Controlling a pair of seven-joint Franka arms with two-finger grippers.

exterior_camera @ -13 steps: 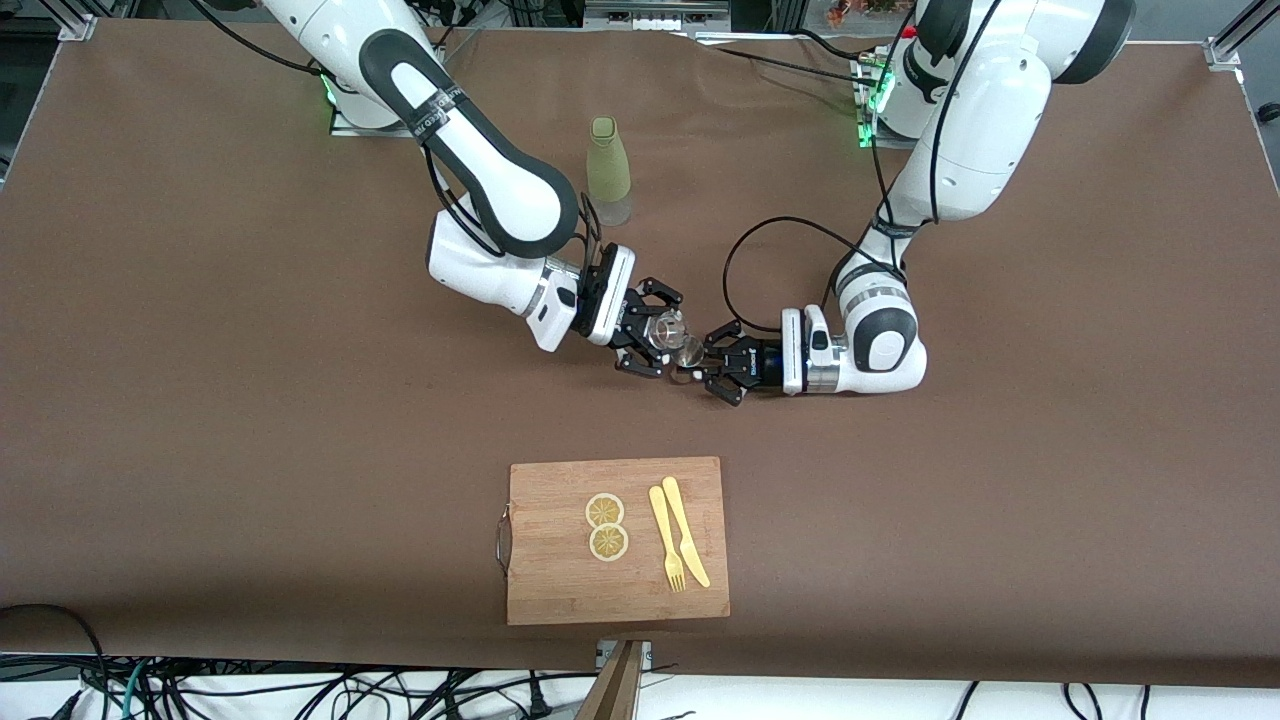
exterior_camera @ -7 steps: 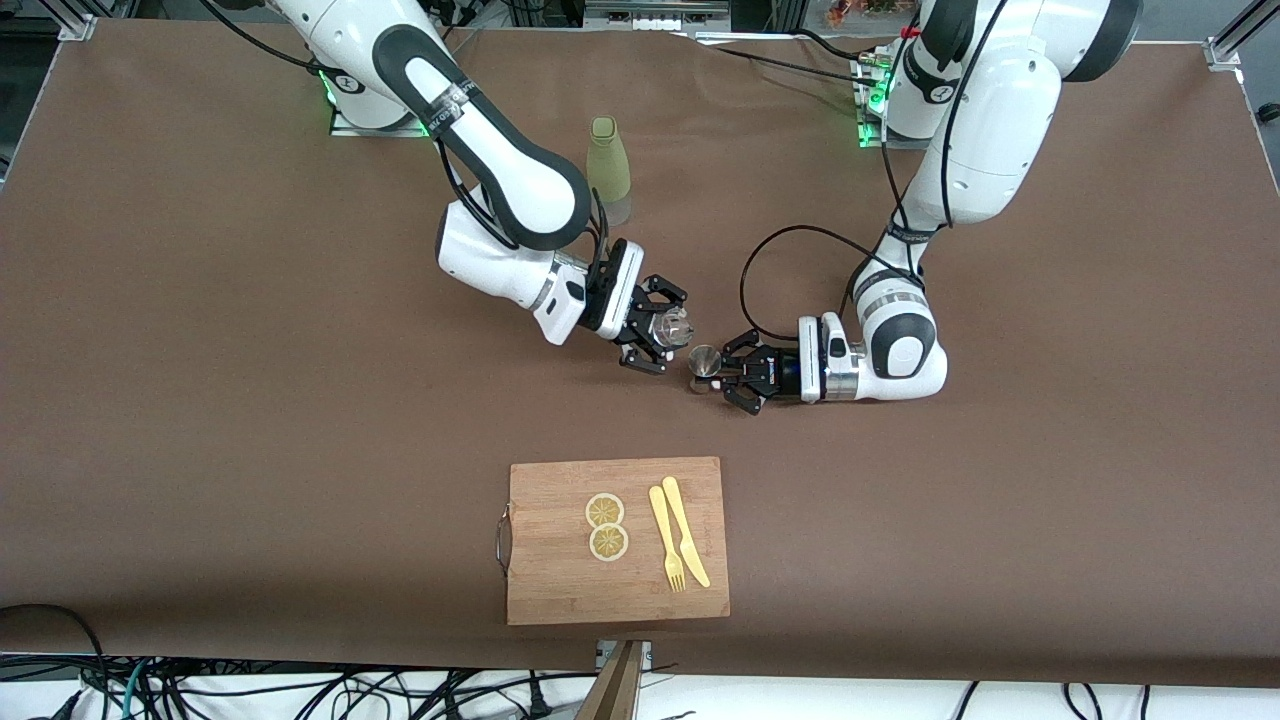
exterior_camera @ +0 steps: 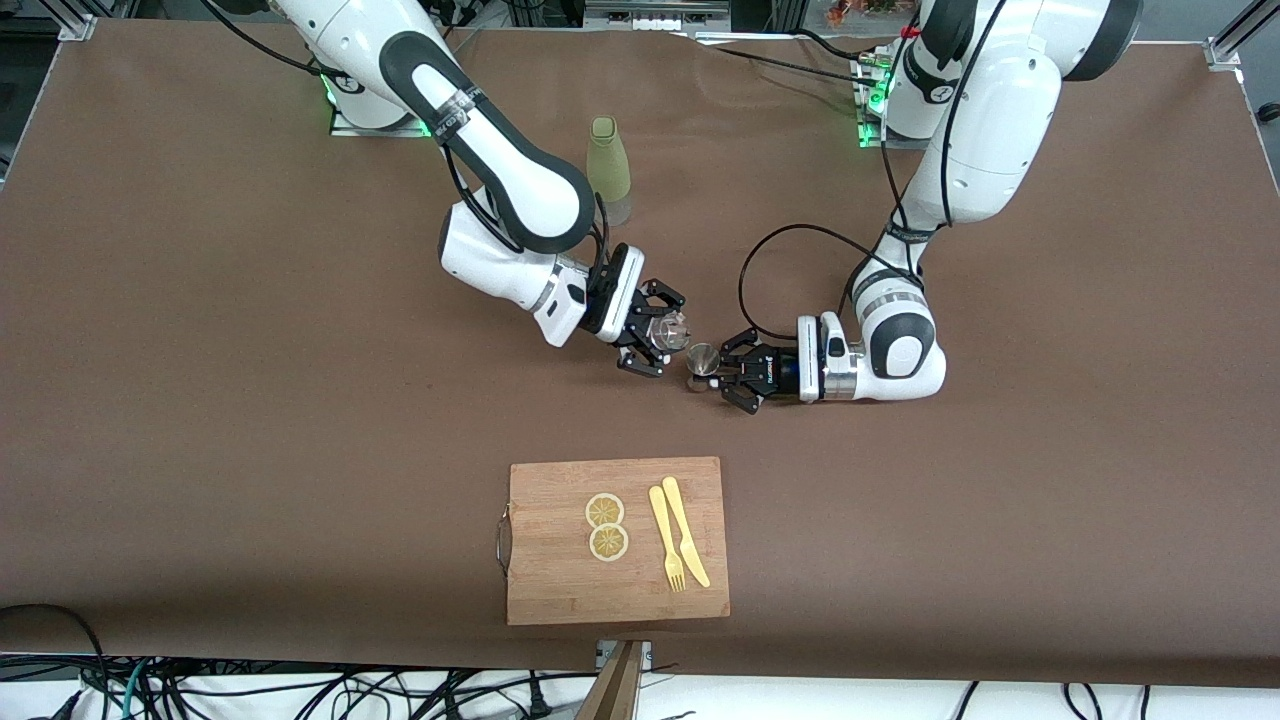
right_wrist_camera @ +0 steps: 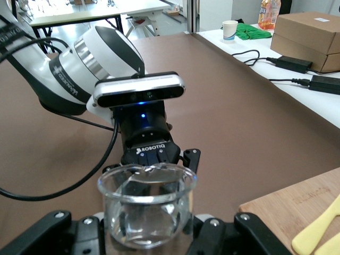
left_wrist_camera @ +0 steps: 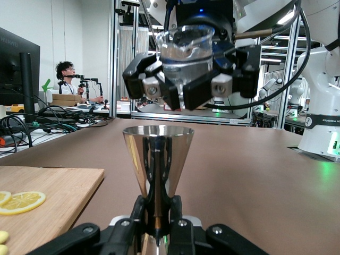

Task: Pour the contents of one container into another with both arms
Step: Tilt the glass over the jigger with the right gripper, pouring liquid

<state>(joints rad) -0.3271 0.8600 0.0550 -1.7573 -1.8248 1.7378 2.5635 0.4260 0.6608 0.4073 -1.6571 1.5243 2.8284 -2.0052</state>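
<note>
My right gripper [exterior_camera: 662,338] is shut on the tiny clear glass tumbler [exterior_camera: 669,328], holding it upright in the air over the middle of the table. My left gripper [exterior_camera: 715,368] is shut on the waist of the silvery hourglass jigger [exterior_camera: 702,359], which stands upright and low over the table beside the tumbler. The left wrist view shows the jigger [left_wrist_camera: 158,156] between my left gripper's [left_wrist_camera: 158,215] jaws. There the tumbler [left_wrist_camera: 186,50] hangs higher than the jigger's mouth, a short gap away. In the right wrist view the tumbler [right_wrist_camera: 146,204] fills my right gripper [right_wrist_camera: 146,231].
The tall olive-green bottle [exterior_camera: 608,165] stands farther from the front camera, close by the right arm's forearm. A wooden cutting board [exterior_camera: 560,585] lies nearer the camera. It carries two lemon slices [exterior_camera: 606,525] and a yellow fork and knife [exterior_camera: 678,545].
A second ago the tumbler and jigger were almost touching. My left gripper has since drawn the jigger back toward the left arm's end, opening a gap. The right gripper has barely shifted.
</note>
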